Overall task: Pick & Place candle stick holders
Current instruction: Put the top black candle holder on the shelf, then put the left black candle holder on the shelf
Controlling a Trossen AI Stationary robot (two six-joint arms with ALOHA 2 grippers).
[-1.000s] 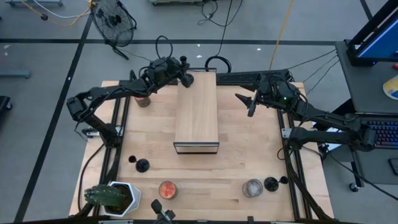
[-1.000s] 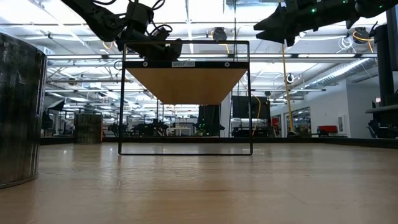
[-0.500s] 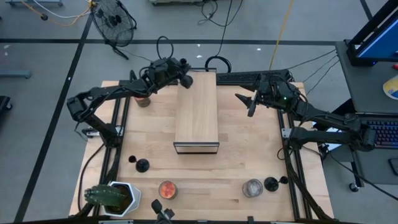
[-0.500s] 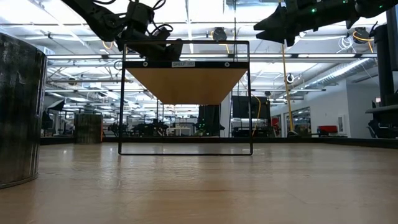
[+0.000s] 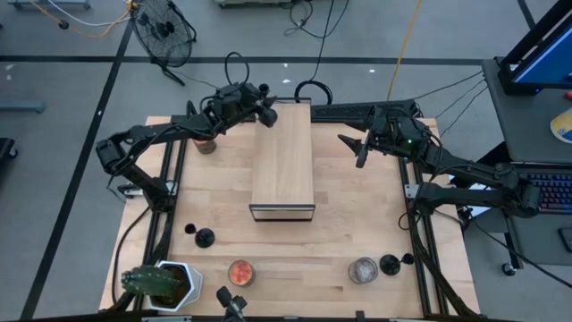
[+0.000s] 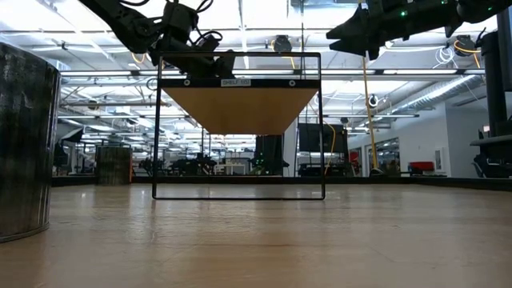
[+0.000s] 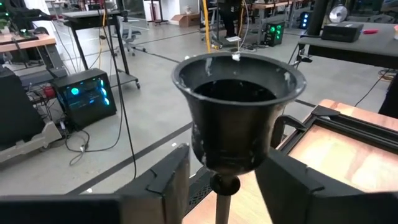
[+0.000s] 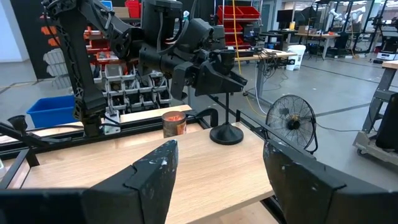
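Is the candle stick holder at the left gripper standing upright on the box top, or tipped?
Upright. In the right wrist view the candle stick holder rests with its base flat on the wooden box, stem vertical into the left gripper.

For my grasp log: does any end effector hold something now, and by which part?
Nothing is held. The left end effector stands open around the stem of the candle stick holder, not touching it; the right end effector is open and empty.

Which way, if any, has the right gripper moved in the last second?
No. The right gripper sits at the same spot right of the wooden box, open and empty. The left gripper is at the box's far left corner.
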